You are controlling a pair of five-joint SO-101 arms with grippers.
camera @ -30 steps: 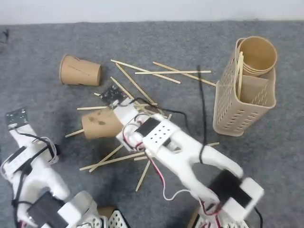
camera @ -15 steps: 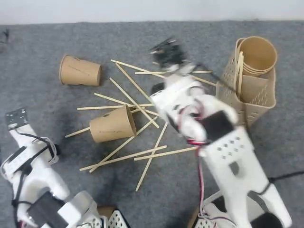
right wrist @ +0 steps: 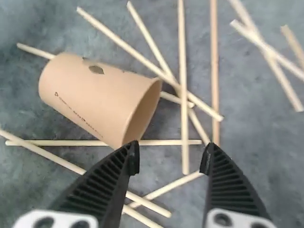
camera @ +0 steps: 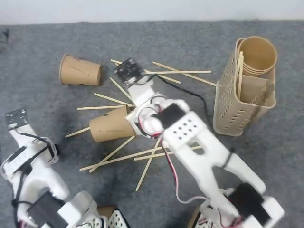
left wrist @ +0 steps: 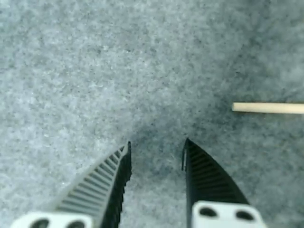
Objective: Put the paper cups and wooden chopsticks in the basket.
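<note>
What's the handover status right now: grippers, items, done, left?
Right gripper: jaws open, empty, over the tipped paper cup in the middle of the scatter.
Left gripper: jaws open, empty, above bare carpet beside one chopstick end.
Done: basket holds stacked paper cups and a few upright chopsticks.
Left: the tipped paper cup, a second paper cup lying on its side at the far left, and the loose chopsticks scattered between them and the basket.
</note>
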